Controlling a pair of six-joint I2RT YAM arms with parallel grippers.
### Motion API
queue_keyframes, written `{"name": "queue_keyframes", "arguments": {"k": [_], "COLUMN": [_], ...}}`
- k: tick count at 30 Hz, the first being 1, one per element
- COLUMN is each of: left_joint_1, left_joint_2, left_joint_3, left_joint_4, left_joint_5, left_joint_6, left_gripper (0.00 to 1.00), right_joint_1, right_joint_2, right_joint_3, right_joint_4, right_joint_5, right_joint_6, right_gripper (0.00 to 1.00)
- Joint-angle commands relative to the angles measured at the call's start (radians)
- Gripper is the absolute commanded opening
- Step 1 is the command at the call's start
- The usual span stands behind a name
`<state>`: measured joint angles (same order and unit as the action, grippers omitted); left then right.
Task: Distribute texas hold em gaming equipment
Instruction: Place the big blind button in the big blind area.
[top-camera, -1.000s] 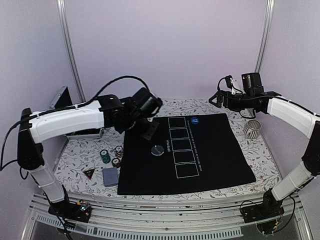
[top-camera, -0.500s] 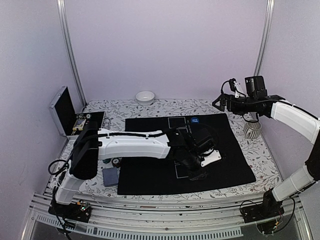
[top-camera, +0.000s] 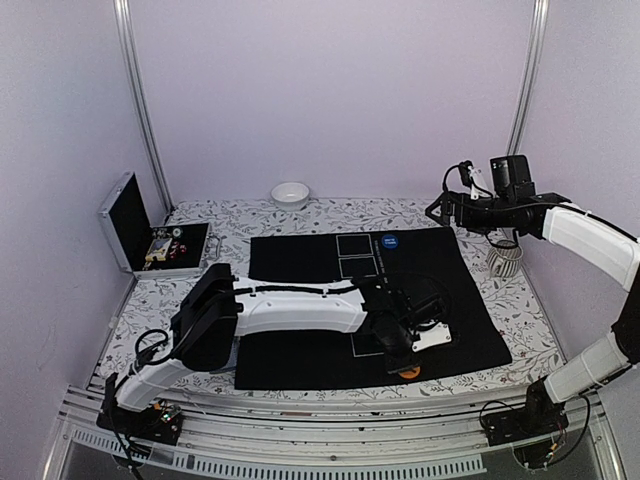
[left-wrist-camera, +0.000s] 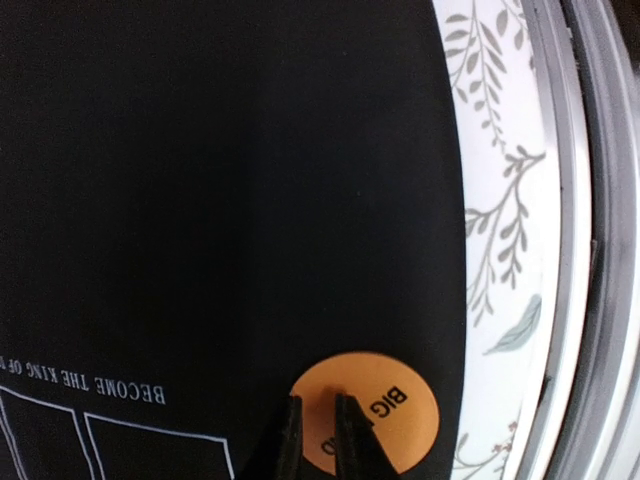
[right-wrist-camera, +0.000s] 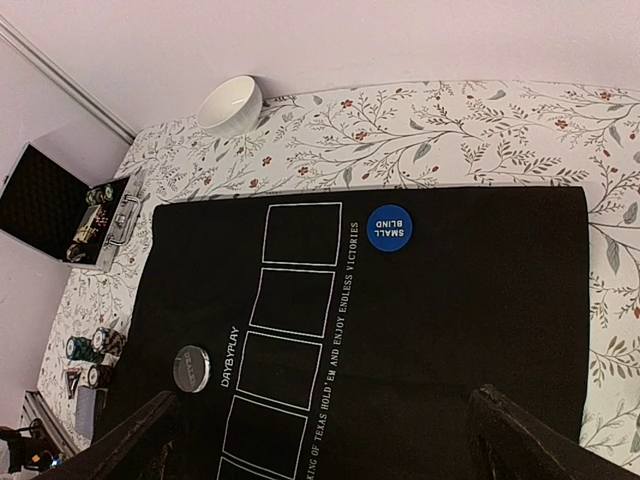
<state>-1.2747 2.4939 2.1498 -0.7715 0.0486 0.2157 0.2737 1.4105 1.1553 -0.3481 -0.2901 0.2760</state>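
At the far left the silver case (top-camera: 150, 240) lies open. Just left of the black mat (top-camera: 300, 258), the chip stacks (right-wrist-camera: 88, 346), the triangle marker (right-wrist-camera: 73, 382) and the card deck (right-wrist-camera: 88, 405) sit bunched together, and I judge them not yet dealt out. On the mat a dark button disc (right-wrist-camera: 191, 368) lies left of the printed card boxes, which look bare where I can see them. The blue small-blind disc (top-camera: 389, 241) sits near the far edge. My left gripper (left-wrist-camera: 318, 405) is over the orange big-blind disc (left-wrist-camera: 365, 410), which lies flat at the mat's near edge, right of centre. Its fingers are almost together with nothing clamped. My right gripper (right-wrist-camera: 322, 400) hangs spread wide and empty over the far right. So three buttons look placed, and chips and cards remain.
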Motion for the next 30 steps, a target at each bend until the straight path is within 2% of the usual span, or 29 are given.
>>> {"name": "queue_keyframes", "arguments": {"k": [1, 8, 13, 15, 17, 21, 24, 27, 30], "left_joint_1": [-0.011, -0.001, 0.024, 0.043, 0.072, 0.156, 0.252, 0.382, 0.513], "left_joint_2": [0.030, -0.007, -0.161, -0.265, -0.405, -0.669, -0.857, -1.008, -1.137], "left_joint_3": [0.047, 0.044, -0.036, -0.128, -0.229, -0.432, -0.569, -0.660, -0.750], "left_joint_4": [0.015, 0.051, 0.166, 0.242, 0.303, 0.337, 0.279, 0.074, -0.069], "left_joint_5": [0.001, -0.074, -0.055, -0.047, -0.048, -0.090, -0.189, -0.304, -0.390], "left_joint_6": [-0.006, -0.031, -0.067, -0.089, -0.129, -0.258, -0.406, -0.607, -0.715], "left_gripper": [0.15, 0.17, 0.22, 0.28, 0.39, 0.57, 0.72, 0.78, 0.83], "right_joint_1": [-0.002, -0.002, -0.003, -0.003, -0.004, -0.015, -0.022, -0.028, -0.030], "right_joint_2": [-0.030, -0.030, -0.038, -0.049, -0.064, -0.115, -0.142, -0.143, -0.129], "right_joint_3": [-0.014, -0.011, -0.006, -0.002, -0.001, -0.010, -0.028, -0.034, -0.034], "right_joint_4": [0.000, 0.001, 0.004, 0.008, 0.023, 0.058, 0.099, 0.115, 0.124], "right_joint_5": [0.008, -0.004, -0.007, -0.002, -0.006, -0.010, -0.044, -0.067, -0.083], "right_joint_6": [0.001, 0.003, 0.008, 0.007, 0.001, 0.001, -0.009, -0.010, -0.011], "right_gripper": [0.99, 0.99, 0.99, 0.99, 0.99, 0.99, 0.99, 0.99, 0.99]}}
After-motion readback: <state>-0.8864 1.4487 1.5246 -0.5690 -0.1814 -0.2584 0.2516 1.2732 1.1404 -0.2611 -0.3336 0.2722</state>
